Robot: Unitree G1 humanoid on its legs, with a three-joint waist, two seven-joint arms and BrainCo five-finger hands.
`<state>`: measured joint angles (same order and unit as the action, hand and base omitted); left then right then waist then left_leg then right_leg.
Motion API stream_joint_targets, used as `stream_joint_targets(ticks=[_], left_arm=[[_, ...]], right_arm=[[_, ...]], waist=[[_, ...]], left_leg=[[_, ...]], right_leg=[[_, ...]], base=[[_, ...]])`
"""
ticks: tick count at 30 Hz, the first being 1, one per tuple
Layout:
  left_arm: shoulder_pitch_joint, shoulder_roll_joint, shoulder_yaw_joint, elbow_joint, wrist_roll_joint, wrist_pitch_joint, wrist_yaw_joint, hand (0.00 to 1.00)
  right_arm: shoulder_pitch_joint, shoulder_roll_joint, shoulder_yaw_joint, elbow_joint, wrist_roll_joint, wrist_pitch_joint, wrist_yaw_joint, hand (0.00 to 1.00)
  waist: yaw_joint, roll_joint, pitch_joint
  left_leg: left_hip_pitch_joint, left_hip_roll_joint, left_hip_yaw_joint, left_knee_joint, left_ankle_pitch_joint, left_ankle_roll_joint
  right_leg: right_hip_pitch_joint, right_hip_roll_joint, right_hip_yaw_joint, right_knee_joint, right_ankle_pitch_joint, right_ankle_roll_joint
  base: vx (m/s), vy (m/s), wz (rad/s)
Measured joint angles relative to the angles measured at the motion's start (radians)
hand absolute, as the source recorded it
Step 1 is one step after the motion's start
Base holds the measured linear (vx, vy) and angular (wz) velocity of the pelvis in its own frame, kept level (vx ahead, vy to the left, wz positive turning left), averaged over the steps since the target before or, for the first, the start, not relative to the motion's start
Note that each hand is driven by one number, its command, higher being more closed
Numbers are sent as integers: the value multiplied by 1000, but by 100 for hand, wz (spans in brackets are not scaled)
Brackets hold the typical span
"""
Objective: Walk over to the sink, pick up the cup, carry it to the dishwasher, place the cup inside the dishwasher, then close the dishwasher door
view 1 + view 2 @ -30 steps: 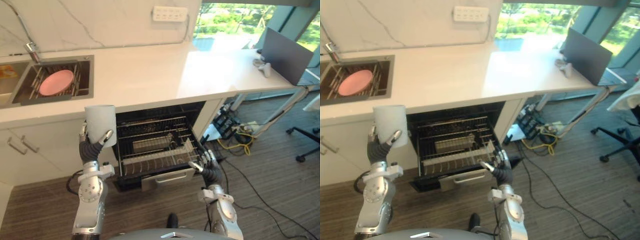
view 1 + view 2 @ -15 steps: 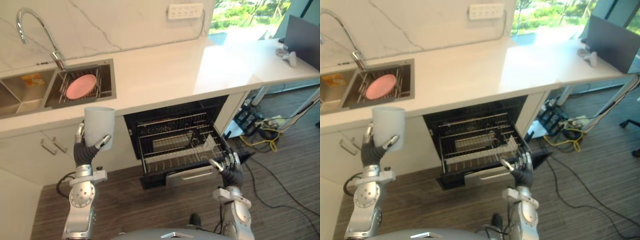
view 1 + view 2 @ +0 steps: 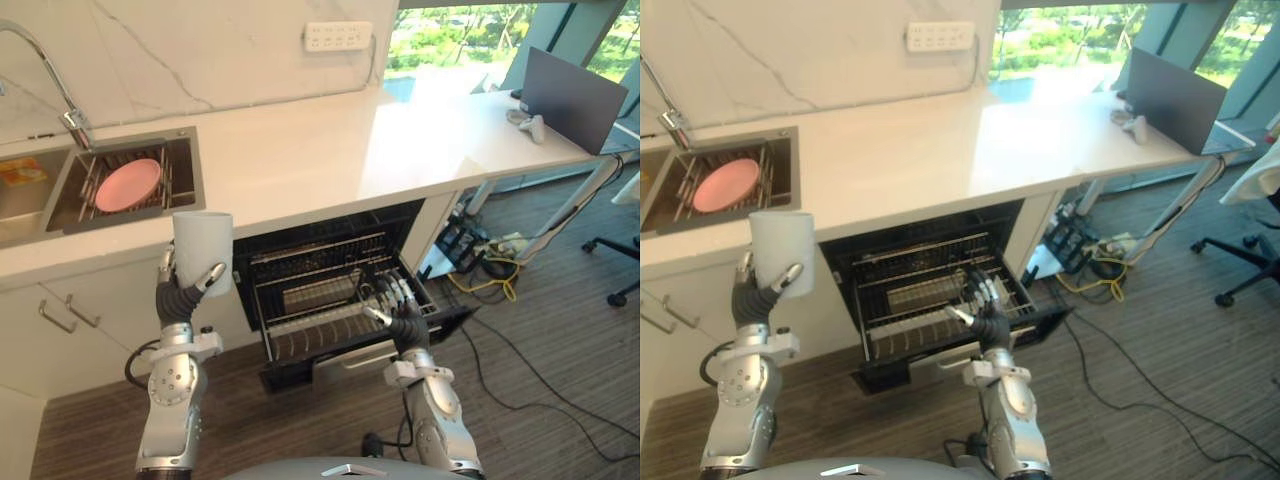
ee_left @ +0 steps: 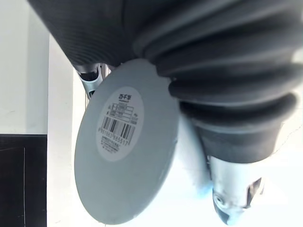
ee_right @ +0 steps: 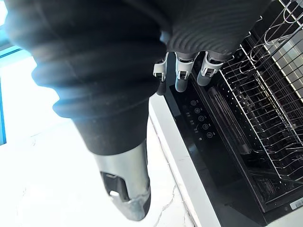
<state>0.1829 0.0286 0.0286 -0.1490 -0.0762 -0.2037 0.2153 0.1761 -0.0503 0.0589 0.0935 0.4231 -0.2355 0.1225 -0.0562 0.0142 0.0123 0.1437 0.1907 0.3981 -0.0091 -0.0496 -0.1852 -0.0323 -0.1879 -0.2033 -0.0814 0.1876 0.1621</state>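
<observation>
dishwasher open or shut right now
Open. The dishwasher has its wire rack pulled out below the counter, the right hand is over it, and the left hand holds the cup.

Bright daylight from window (image 3: 450,22) at upper right; strong glare on white countertop (image 3: 425,125); dishwasher (image 3: 325,275) interior in shadow; wrist-view backgrounds washed out white.

cup (image 3: 203,250): pale grey, plain cylinder; stood upright, mouth up, gripped near its base by the left hand (image 3: 181,296), level with the counter edge (image 3: 300,212).
cup base (image 4: 124,147): round, bore a barcode sticker.
dishwasher (image 3: 330,262): under the counter, just right of the cup; stood open, wire rack (image 3: 335,305) drawn out.
dishwasher door (image 3: 348,362): upright, pulled out with the rack like a drawer.
</observation>
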Motion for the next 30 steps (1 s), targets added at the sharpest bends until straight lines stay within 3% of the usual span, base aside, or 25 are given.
stream_joint_targets(ticks=[8, 11, 12, 14, 15, 16, 19, 20, 23, 27, 30], left_arm=[[0, 1, -53, 1, -43, 0, -10, 100], [-3, 4, -176, 5, -77, -1, -49, 100], [-3, 9, -203, 8, -75, -1, -49, 100], [-45, 37, -315, 61, -39, -2, -51, 100], [-65, 39, -337, 84, -13, -1, -43, 100], [-97, 38, -362, 121, 46, 0, -12, 100], [-113, 40, -346, 124, 159, -1, 117, 100], [-112, 39, -338, 124, 197, -1, 181, 100], [-121, 45, -348, 133, 285, -4, 283, 100], [-168, 46, -414, 173, 440, -5, 398, 100], [-207, 48, -444, 218, 515, -4, 469, 100]], right_arm=[[23, -2, 7, -41, 26, 24, 11, 0], [62, -2, 10, -109, 113, 44, 12, 0], [62, -2, 13, -121, 128, 47, 7, 0], [65, -5, 17, -178, 190, 61, -1, 0], [64, -9, 18, -192, 212, 67, -1, 0], [60, -20, 28, -205, 260, 84, -1, 0], [34, -33, 84, -235, 334, 130, 0, 0], [-5, -46, 112, -237, 360, 135, 2, 0], [-78, -39, 165, -238, 394, 135, 0, 0], [-101, -37, 224, -263, 498, 156, -2, 0], [-99, -37, 266, -326, 535, 182, -1, 0]], waist=[[-7, 2, 0], [-27, 6, -3], [-29, 9, -6], [-39, 26, -17], [-36, 31, -17], [-35, 33, -16], [-11, 28, -13], [4, 31, -11], [6, 36, -8], [15, 5, 8], [-6, -24, 13]], left_leg=[[-6, 2, -25, 3, 1, 1], [-24, 3, -107, -39, 23, 17], [-27, 5, -106, -51, 31, 24], [-66, 16, -86, -65, 79, 72], [-80, 16, -90, -54, 93, 64], [-114, 14, -100, -6, 106, 45], [-118, 17, -155, 21, 112, 47], [-99, 17, -149, 4, 113, 46], [-86, 15, -128, -16, 110, 41], [-58, 8, -57, -10, 75, 17], [-53, 2, -13, -10, 70, 19]], right_leg=[[13, 1, -17, 0, -6, -2], [57, -6, -117, 0, -43, -4], [59, -6, -135, 0, -52, -4], [70, -8, -180, 9, -87, 0], [68, -13, -187, 25, -96, -3], [69, -26, -201, 64, -114, 4], [100, -32, -196, 107, -155, 3], [102, -31, -189, 102, -161, 9], [97, -30, -164, 98, -159, 14], [61, -34, -82, 76, -128, 12], [30, -34, -33, 66, -96, 16]], base=[[-1, -1, 8], [-9, -20, 85], [9, -25, 99], [38, -32, 112], [60, -2, 112], [86, 22, 101], [58, -4, 62], [7, -25, 3], [-39, 12, -21], [-89, 40, -55], [-65, 18, -50]])
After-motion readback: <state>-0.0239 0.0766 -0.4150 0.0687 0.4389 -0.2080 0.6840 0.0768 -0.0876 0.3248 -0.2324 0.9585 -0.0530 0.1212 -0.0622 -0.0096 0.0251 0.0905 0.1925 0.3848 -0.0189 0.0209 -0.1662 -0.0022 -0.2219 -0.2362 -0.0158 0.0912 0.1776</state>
